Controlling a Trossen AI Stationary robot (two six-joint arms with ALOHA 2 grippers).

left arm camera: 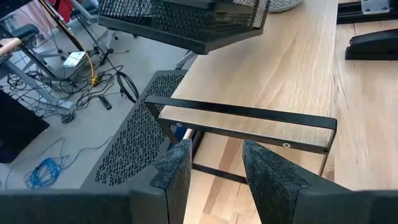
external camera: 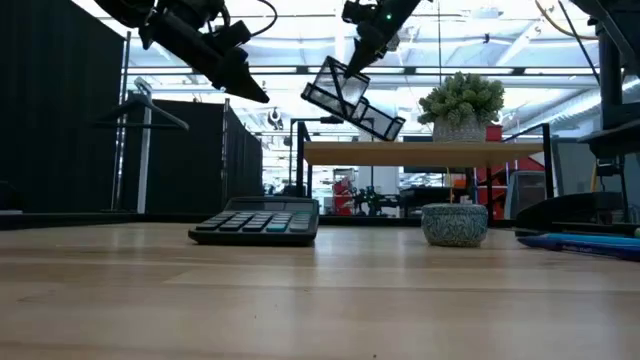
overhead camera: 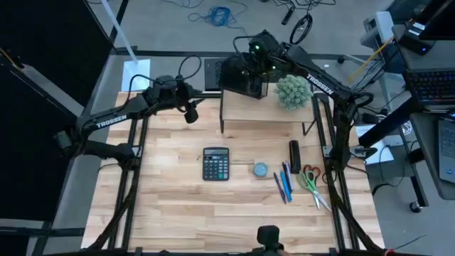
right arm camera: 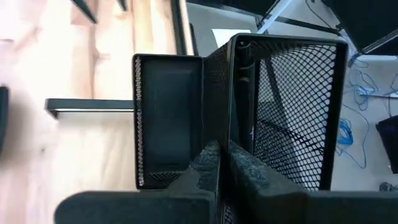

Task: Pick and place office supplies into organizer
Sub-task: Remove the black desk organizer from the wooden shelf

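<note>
The right pincer [right arm camera: 219, 163] is clamped on a mesh wall of the organizer [overhead camera: 245, 77], which is held tilted in the air at the upper centre of the high view, over the back edge of the wooden shelf riser [overhead camera: 266, 108]. In the low view the organizer [external camera: 352, 100] is seen hanging at a slant above the riser's top, clear of it.

The left pincer [left arm camera: 214, 163] is held with its fingers apart and empty, at the upper left of the high view, raised near the riser's left end.

The supplies are not yet touched: the small round pot [overhead camera: 260, 169], the pens [overhead camera: 284, 182] and the scissors [overhead camera: 311, 182] are laid on the bench [overhead camera: 170, 206] at the lower right of the high view, with the calculator [overhead camera: 216, 163] to their left and the plant ball [overhead camera: 293, 91] on the riser.

The step in hand is judged to be the bringing of the organizer to a working spot. Next, it should be levelled, lowered onto a bare part of the bench near the supplies and released upright, so that its compartments face upward.
</note>
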